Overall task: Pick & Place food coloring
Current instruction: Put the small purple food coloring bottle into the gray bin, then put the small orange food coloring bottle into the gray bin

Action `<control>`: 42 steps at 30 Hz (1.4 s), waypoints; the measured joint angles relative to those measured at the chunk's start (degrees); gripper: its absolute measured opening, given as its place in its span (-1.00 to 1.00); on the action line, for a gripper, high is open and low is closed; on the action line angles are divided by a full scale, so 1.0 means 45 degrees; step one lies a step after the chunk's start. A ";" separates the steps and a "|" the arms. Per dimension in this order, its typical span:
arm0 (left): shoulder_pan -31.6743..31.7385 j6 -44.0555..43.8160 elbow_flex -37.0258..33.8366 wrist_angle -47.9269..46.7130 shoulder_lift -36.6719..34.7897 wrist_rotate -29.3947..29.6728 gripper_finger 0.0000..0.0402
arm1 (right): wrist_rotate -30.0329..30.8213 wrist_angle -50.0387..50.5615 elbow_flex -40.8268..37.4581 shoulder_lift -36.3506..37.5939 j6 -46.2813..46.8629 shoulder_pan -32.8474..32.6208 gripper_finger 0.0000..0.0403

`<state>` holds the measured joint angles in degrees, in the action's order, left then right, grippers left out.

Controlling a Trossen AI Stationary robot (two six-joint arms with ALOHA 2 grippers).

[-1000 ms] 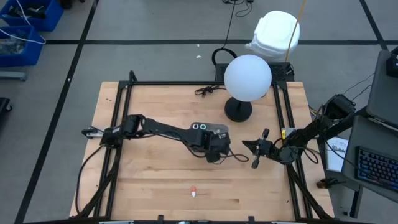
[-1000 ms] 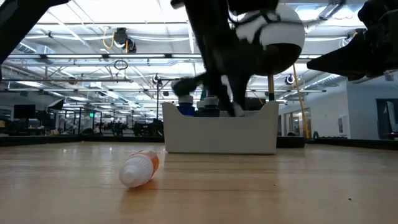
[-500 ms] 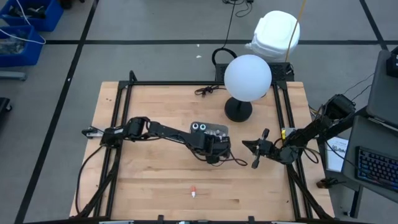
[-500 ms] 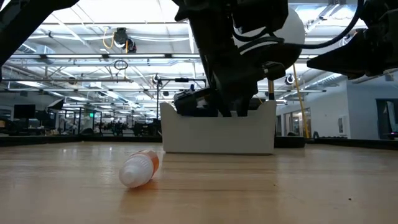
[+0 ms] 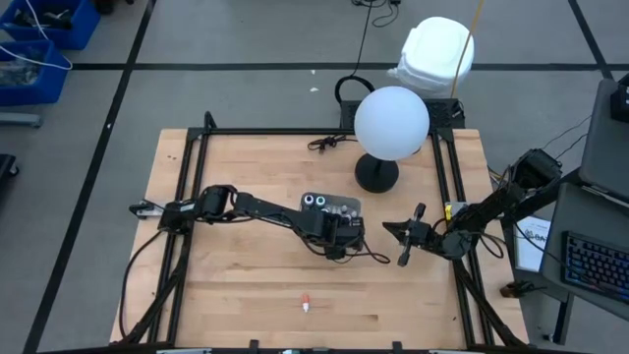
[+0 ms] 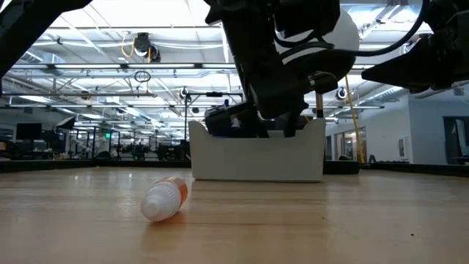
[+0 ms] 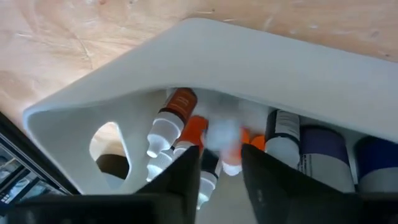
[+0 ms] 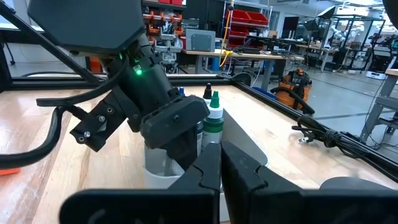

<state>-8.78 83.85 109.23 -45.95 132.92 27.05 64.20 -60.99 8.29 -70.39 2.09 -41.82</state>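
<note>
A pale tray [image 5: 341, 206] stands mid-table and holds the food coloring: small white-capped dropper bottles [image 7: 180, 109] and dark jars [image 5: 316, 201]. My left gripper [image 7: 221, 177] reaches down into the tray [image 7: 249, 68] with its fingers apart. A blurred orange bottle with a white cap [image 7: 227, 146] shows just beyond the fingertips, among the others. One more orange dropper bottle [image 5: 306, 304] lies on its side on the bare wood near the front edge, cap toward the low camera [image 6: 165, 198]. My right gripper [image 5: 402, 239] waits shut to the right of the tray, pointing level at it.
A lamp with a white globe [image 5: 391, 121] on a black base [image 5: 376, 175] stands behind the tray. A cable [image 5: 329, 143] lies at the far edge. Black frame rails [image 5: 187, 197] run along the table's sides. Bare wood lies in front of the tray.
My left gripper has sunk from just above the tray down into it and rolled a little, now hiding the jars in the low view. The tray and the loose bottle on the table have stayed put.
</note>
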 joint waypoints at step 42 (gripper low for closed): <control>-0.1905 -1.7852 -0.8751 -0.0230 -1.7497 -0.2171 -0.99 | -0.0408 -0.0297 -0.0015 0.0145 -0.0383 0.0009 -1.00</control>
<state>-17.35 3.52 69.85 -46.99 54.18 17.28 62.36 -62.33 8.23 -69.74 0.36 -41.78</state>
